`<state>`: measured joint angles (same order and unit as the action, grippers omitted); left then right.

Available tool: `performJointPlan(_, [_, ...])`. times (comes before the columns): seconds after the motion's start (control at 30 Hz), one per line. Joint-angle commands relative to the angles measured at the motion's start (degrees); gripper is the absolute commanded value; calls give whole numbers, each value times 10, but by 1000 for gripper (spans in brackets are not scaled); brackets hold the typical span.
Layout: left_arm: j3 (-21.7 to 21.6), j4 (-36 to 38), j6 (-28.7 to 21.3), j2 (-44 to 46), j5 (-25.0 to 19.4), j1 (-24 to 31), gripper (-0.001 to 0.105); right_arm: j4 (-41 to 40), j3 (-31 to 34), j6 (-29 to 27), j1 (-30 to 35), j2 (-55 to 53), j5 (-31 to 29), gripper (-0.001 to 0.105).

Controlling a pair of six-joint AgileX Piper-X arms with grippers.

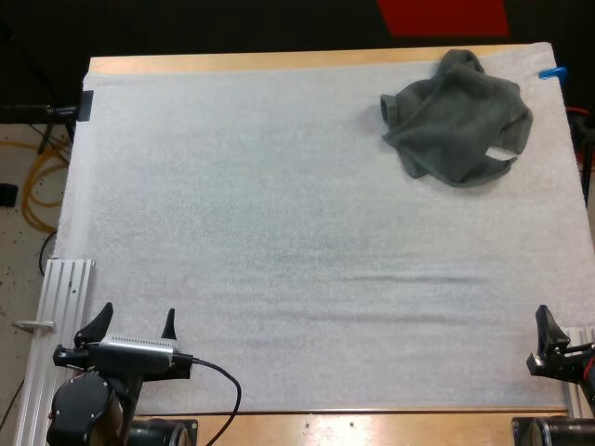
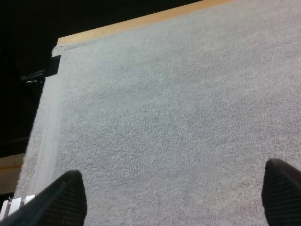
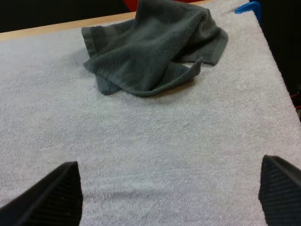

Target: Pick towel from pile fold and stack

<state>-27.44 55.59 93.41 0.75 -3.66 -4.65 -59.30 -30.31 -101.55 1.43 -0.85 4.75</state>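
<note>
At mat near edge, L tool raised, wide, R tool likewise, crumpled towel far right.

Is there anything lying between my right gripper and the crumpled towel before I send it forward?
Nothing visible stands in the way. The open right gripper sits at the near edge of the mat, the towel lies crumpled near the far right corner, and only bare mat runs between them.

We work in a robotics lab: a wooden tabletop under a white mat, an aluminium rail at its side, yellow cables loose on the floor, and our left tool on its black arm.
</note>
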Motion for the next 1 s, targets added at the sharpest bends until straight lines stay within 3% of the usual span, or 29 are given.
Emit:
performJointPlan(0.0, [-3,-8,6,74,0,0,73,7,-1,-2,3,-20,-1,74])
performJointPlan(0.17, [-5,-6,6,70,20,0,73,10,-6,5,3,-7,-1,74])
performJointPlan(0.37, [-71,-9,6,-4,85,0,73,-1,-44,24,3,58,32,74])
performJointPlan(0.57, [-158,-38,5,-126,200,0,73,4,-111,24,3,143,93,74])
performJointPlan(0.73, [-222,-70,6,-232,331,-20,73,7,-169,24,3,222,209,74])
performJointPlan(0.83, [-243,-74,6,-280,339,-53,73,19,-188,24,3,264,239,74])
performJointPlan(0.97, [-251,-92,6,-319,340,-83,73,58,-197,24,3,329,229,74])
